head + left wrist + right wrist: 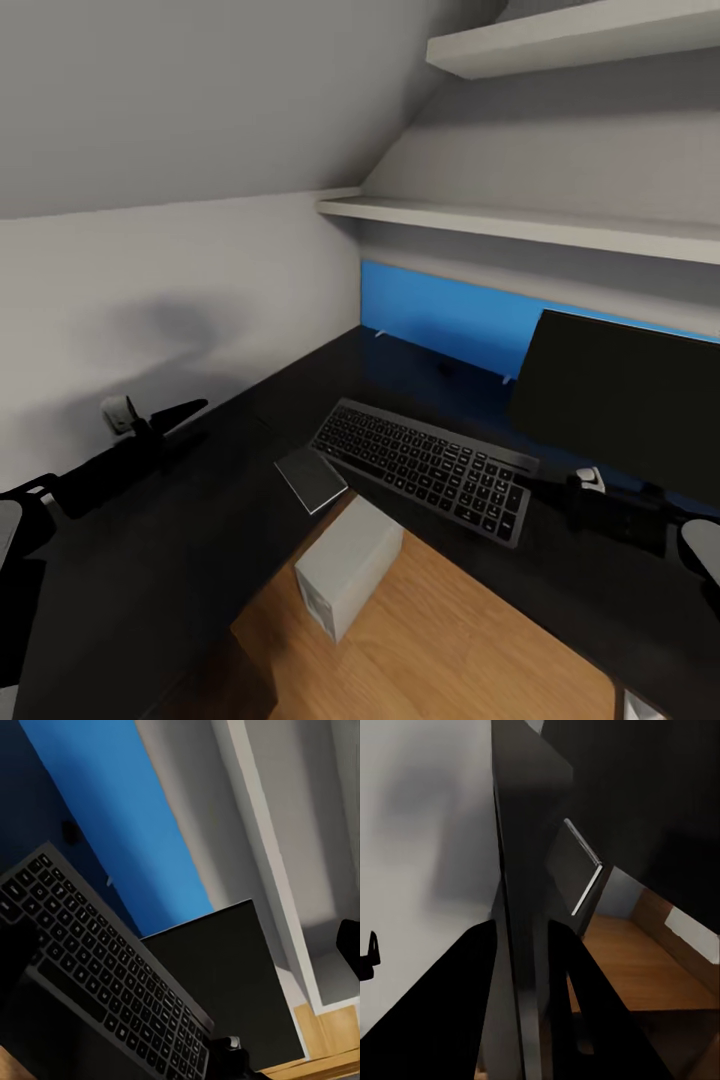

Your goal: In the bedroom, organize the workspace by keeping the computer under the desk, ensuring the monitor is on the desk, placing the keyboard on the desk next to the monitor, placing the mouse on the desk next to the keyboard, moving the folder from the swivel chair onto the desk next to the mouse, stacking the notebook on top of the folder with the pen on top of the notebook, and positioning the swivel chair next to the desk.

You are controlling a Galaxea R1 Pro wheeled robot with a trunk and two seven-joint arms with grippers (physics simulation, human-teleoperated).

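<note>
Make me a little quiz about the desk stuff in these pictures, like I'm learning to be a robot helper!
1. True or false: the keyboard is held in the right gripper above the desk, near the monitor.
2. Where is the computer? A: on top of the desk. B: on the wooden floor, below the desk's edge. C: up on a wall shelf.
3. Fill in: the small flat notebook sits at the desk's edge, just beside the ____.

Key: 1 true; 2 B; 3 keyboard.
</note>
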